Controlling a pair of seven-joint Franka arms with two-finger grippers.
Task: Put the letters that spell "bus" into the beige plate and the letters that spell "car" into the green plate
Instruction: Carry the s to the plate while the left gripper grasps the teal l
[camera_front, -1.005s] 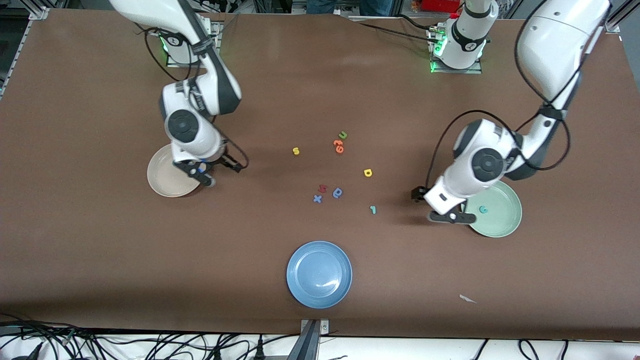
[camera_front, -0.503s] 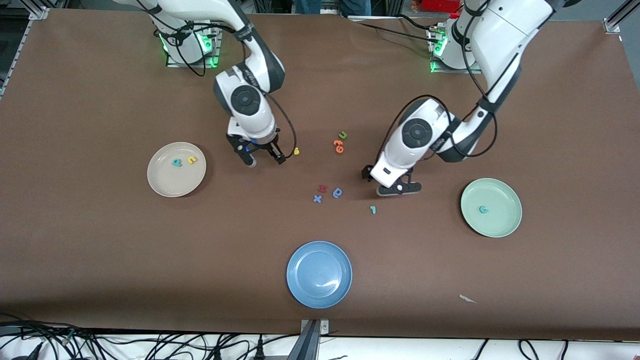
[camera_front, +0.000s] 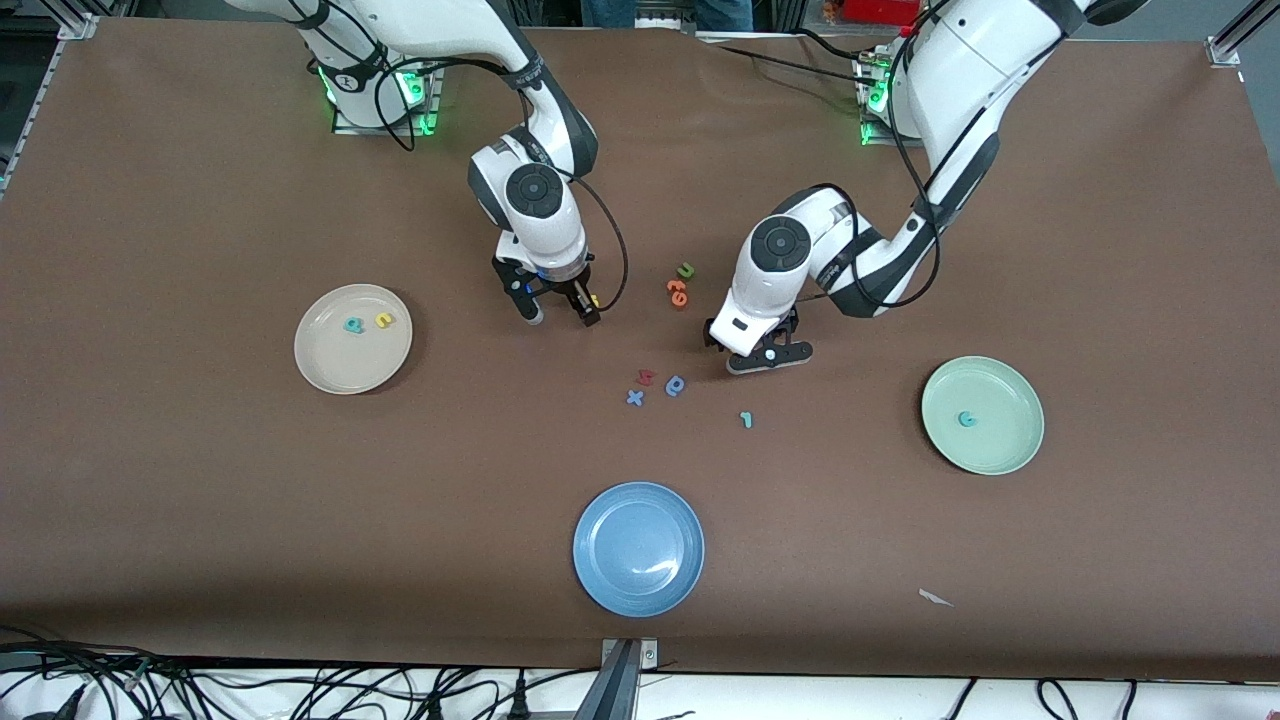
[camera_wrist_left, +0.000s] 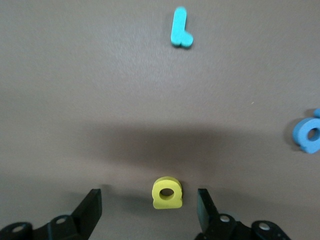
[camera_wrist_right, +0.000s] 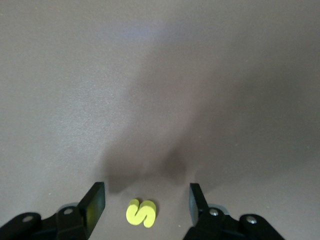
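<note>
The beige plate (camera_front: 340, 365) holds a teal "b" (camera_front: 353, 325) and a yellow "u" (camera_front: 384, 320). A teal "c" (camera_front: 967, 419) lies in the green plate (camera_front: 1000, 445). My right gripper (camera_front: 562, 315) is low over the table's middle, open, its fingers either side of the yellow "s" (camera_wrist_right: 141, 212) without touching it. My left gripper (camera_front: 755, 352) is open too and straddles the yellow "a" (camera_wrist_left: 166, 193), which its hand hides in the front view. The teal "r" (camera_front: 745, 419) lies loose on the table, nearer the front camera than the left gripper.
A green "u" (camera_front: 686, 270) and orange letters (camera_front: 677, 291) lie between the two grippers. A red letter (camera_front: 645, 377), a blue "x" (camera_front: 635, 397) and a darker blue round letter (camera_front: 676, 385) sit nearer the camera. A blue plate (camera_front: 638, 548) stands near the front edge.
The right gripper left the beige plate and came to the "s". The left gripper left the green plate and came to the "a". Both pairs of jaws have narrowed a little.
</note>
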